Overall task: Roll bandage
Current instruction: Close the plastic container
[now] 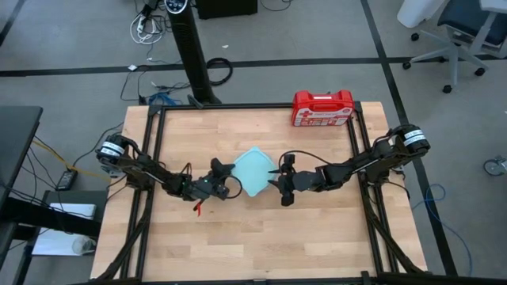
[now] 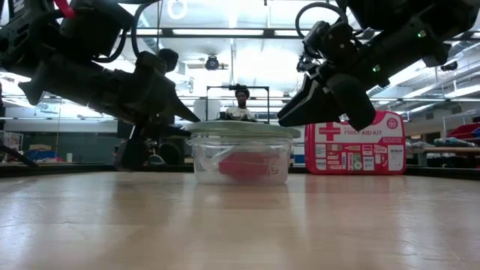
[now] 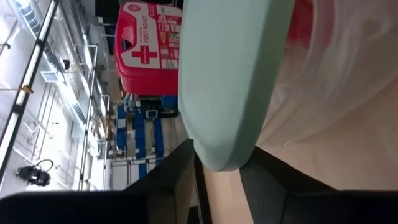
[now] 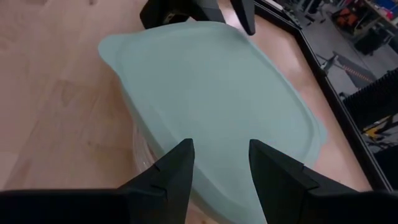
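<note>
1. The wooden desk (image 1: 261, 237) carries little: a red first-aid case (image 1: 322, 108) at its far edge and a clear tub (image 2: 240, 159) in the middle, with both dark arms reaching in toward the tub from either side.
2. The tub wears a pale blue-green lid (image 1: 253, 171), which sits flat on its rim.
3. We make out the bandage (image 2: 247, 166) as a red bundle inside the tub, under that lid; we cannot tell from here how neatly it is wound.
4. The left claw (image 1: 224, 184) sits at the tub's left edge, its fingers apart on either side of the lid's corner and, as far as we can see, clamping nothing.
5. The right claw (image 4: 221, 163) hovers over the lid's right side, fingers parted to a middling gap and empty, just above the lid without pressing it.
6. We judge the job nearly finished: the bandage is stowed and covered, and what seems left is for both arms to draw clear of the tub.
</note>
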`<move>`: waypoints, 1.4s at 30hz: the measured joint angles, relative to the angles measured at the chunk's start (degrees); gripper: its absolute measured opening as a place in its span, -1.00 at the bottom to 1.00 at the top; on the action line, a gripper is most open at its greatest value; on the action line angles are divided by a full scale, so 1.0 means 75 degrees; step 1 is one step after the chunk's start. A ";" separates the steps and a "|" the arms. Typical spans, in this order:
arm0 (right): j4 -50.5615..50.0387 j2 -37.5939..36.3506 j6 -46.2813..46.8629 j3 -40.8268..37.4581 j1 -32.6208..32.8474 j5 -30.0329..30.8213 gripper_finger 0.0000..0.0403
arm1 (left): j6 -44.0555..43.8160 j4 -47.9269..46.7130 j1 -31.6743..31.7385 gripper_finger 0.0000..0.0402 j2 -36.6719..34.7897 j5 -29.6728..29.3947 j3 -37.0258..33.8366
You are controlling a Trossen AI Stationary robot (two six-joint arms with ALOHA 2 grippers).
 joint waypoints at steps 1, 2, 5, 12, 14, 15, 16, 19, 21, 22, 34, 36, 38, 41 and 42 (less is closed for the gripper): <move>-0.0004 0.0000 0.0023 0.0000 0.0001 0.0003 -0.21 | 0.0001 -0.0006 0.0000 -0.34 0.0000 -0.0073 0.0000; -0.0008 0.0000 0.0030 0.0000 0.0003 0.0006 -0.21 | 0.0001 -0.0033 0.0000 -0.32 0.0000 -0.0185 0.0000; -0.0026 0.0000 0.0079 0.0000 0.0000 0.0009 -0.21 | 0.0004 -0.0083 0.0003 -0.28 0.0006 -0.0579 -0.0009; -0.0035 0.0000 0.0105 0.0000 -0.0003 0.0227 -0.21 | -0.0620 -0.0071 0.0003 -0.28 0.0003 -0.1309 -0.0009; -0.0044 0.0000 0.0079 -0.0002 -0.0005 0.0359 -0.21 | -0.0859 -0.0082 0.0003 -0.28 0.0003 -0.1329 -0.0009; -0.0047 0.0000 0.0080 -0.0003 -0.0006 0.0394 -0.21 | -0.0970 -0.0082 0.0003 -0.28 0.0003 -0.1336 -0.0009; -0.0044 0.0000 0.0080 -0.0003 -0.0006 0.0396 -0.21 | -0.1089 -0.0082 0.0003 -0.28 0.0003 -0.1338 -0.0009; -0.0038 0.0000 0.0126 -0.0003 -0.0006 0.0427 -0.21 | -0.1587 -0.0082 0.0003 -0.28 0.0003 -0.1331 -0.0009; 0.0020 0.0000 0.0192 -0.0009 -0.0006 0.0494 -0.21 | -0.2016 -0.0085 0.0003 -0.28 0.0003 -0.1236 -0.0009; 0.0053 0.0000 0.0217 -0.0009 -0.0006 0.0513 -0.21 | -0.2234 -0.0085 0.0003 -0.28 0.0003 -0.1160 -0.0009; 0.0210 0.0000 0.0891 -0.0009 -0.0031 0.0578 -0.21 | -0.5925 -0.2685 -0.0115 -0.28 -0.0767 -0.1179 -0.0006; 0.0216 0.0000 0.1009 -0.0009 -0.0055 0.0578 -0.21 | -0.6887 -0.3220 -0.0030 -0.28 -0.1092 -0.1014 -0.0009; 0.0219 0.0000 0.1119 -0.0009 -0.0094 0.0579 -0.21 | -0.7935 -0.3697 0.0119 -0.28 -0.1429 -0.0547 -0.0006; 0.0233 0.0000 0.1267 -0.0009 -0.0130 0.0534 -0.21 | -0.9464 -0.4228 0.0404 -0.28 -0.1774 0.0430 -0.0003; 0.0233 0.0000 0.1270 -0.0009 -0.0131 0.0527 -0.21 | -0.9927 -0.4442 0.0506 -0.28 -0.1871 0.0804 -0.0003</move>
